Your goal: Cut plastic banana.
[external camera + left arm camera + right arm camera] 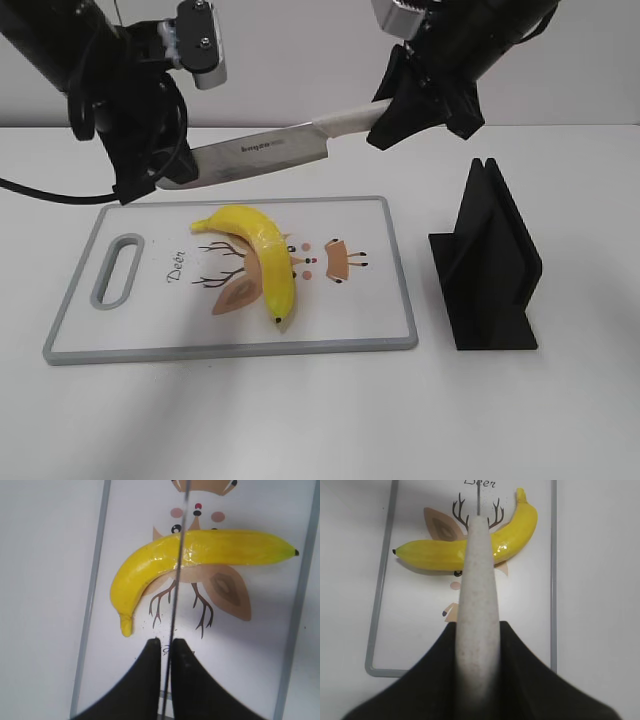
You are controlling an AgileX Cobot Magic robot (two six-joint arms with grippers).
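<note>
The plastic banana [262, 255] lies whole on the white cutting board [380, 300], its dark tip toward the front. It also shows in the left wrist view [200, 555] and the right wrist view [440, 555]. A kitchen knife [260, 152] hangs in the air above the board's far edge, roughly level. My right gripper [385, 120] is shut on its pale handle [477, 580]. My left gripper [160, 175] is closed around the blade's tip end, seen edge-on [175, 580] between the fingers [167, 642]. The blade lines up across the banana's middle.
A black slotted knife stand [490, 260] stands on the table right of the board. The board has a grey rim, a handle slot [117, 270] at its left end and a printed deer picture under the banana.
</note>
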